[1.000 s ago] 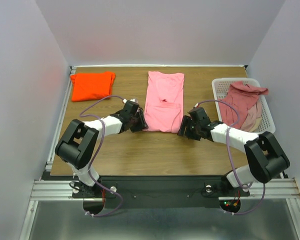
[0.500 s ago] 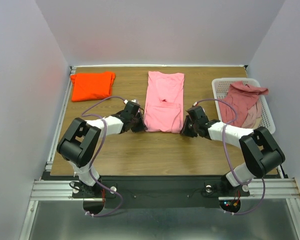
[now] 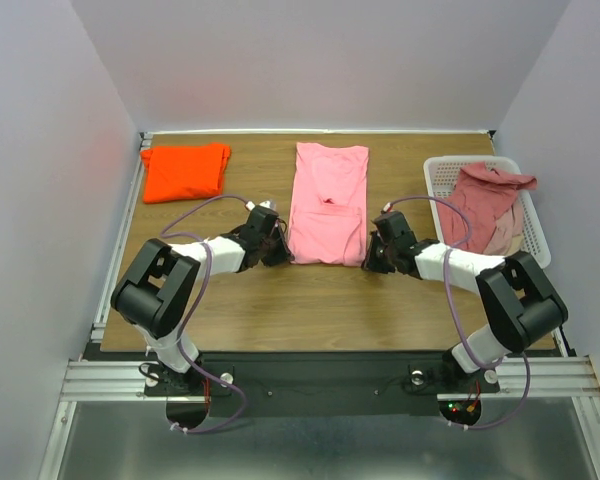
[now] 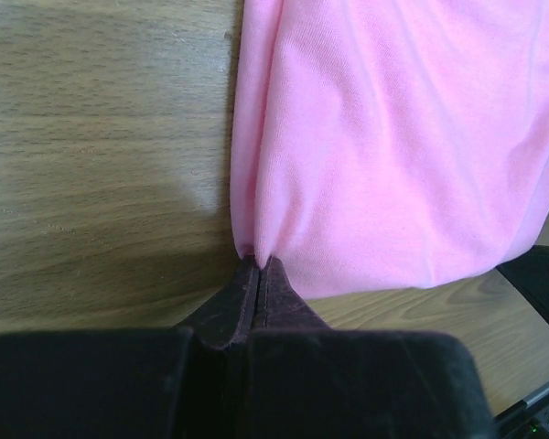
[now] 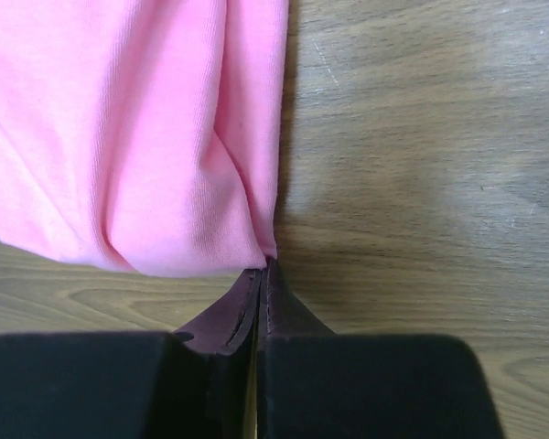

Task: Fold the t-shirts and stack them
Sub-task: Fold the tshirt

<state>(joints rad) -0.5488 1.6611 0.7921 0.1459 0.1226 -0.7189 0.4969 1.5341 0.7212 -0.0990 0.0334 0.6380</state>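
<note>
A pink t-shirt (image 3: 327, 200) lies partly folded in the middle of the table, long side running away from me. My left gripper (image 3: 282, 249) is shut on its near left corner, pinching the pink cloth (image 4: 256, 251) between the fingertips. My right gripper (image 3: 368, 256) is shut on the near right corner (image 5: 267, 259). An orange t-shirt (image 3: 185, 170) lies folded at the far left. Dusty rose t-shirts (image 3: 488, 207) are heaped in the basket at the right.
The white mesh basket (image 3: 440, 178) stands at the far right of the wooden table (image 3: 310, 300). White walls close in on three sides. Cables loop over both arms.
Both grippers have moved in to the near corners of the pink t-shirt and closed on the cloth. The shirts have not shifted.
</note>
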